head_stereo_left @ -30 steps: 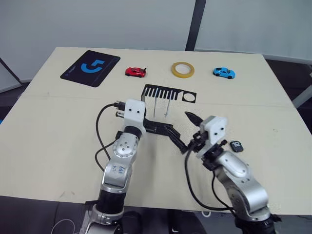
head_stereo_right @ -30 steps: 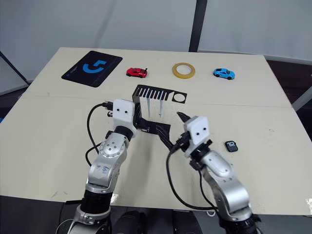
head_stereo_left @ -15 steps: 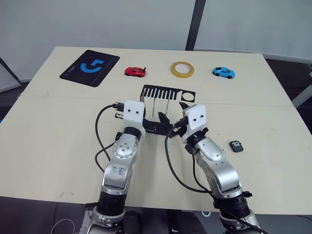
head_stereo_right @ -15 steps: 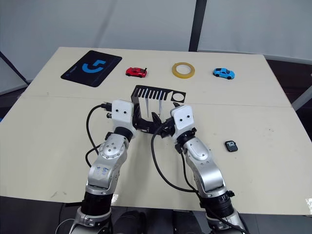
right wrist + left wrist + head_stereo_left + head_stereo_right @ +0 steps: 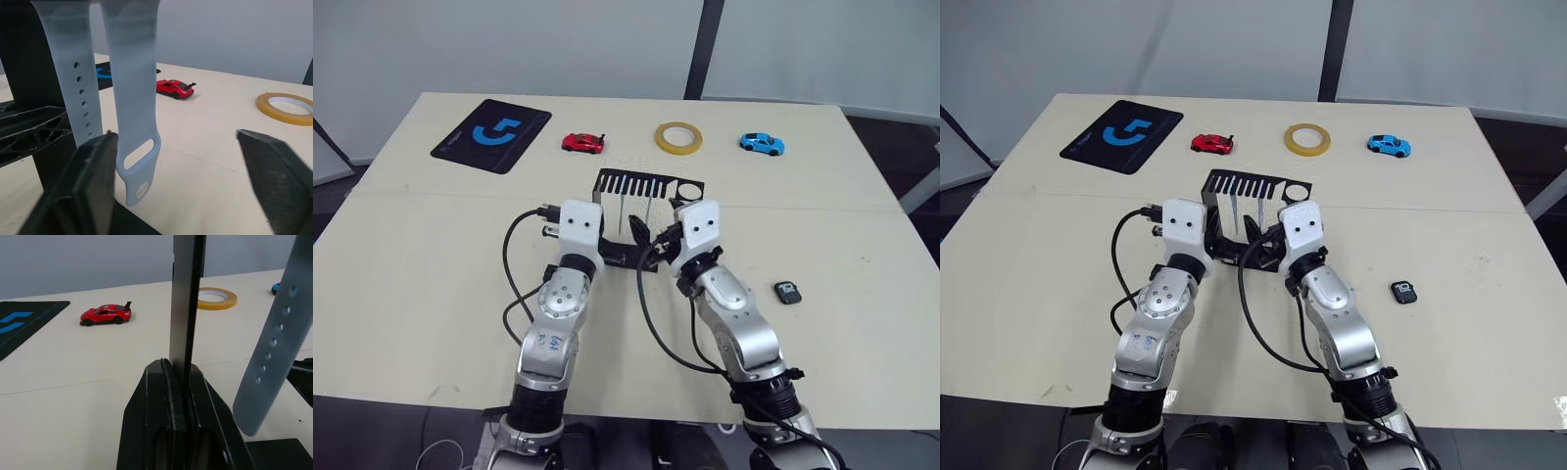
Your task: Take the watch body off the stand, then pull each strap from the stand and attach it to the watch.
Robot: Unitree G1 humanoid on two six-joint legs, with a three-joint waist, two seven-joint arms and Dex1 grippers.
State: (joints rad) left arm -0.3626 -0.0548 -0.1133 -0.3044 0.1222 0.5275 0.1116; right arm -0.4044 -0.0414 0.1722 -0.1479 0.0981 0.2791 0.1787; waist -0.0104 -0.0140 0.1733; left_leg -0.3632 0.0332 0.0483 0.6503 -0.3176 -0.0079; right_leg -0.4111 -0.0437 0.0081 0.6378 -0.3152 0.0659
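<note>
Pulling straps [image 5: 132, 98] next: watch body [image 5: 788, 292] already lies on the table [image 5: 862, 255]. Left claw [image 5: 178, 377] is clamped on the stand [image 5: 646, 186]; right claw [image 5: 176, 147], spread wide, must close on a strap.

Matt rubbery straps [image 5: 132, 98], thin black metal stand [image 5: 646, 186]

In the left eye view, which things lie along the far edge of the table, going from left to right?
Black mat → red toy car → tape roll → blue toy car.
</note>
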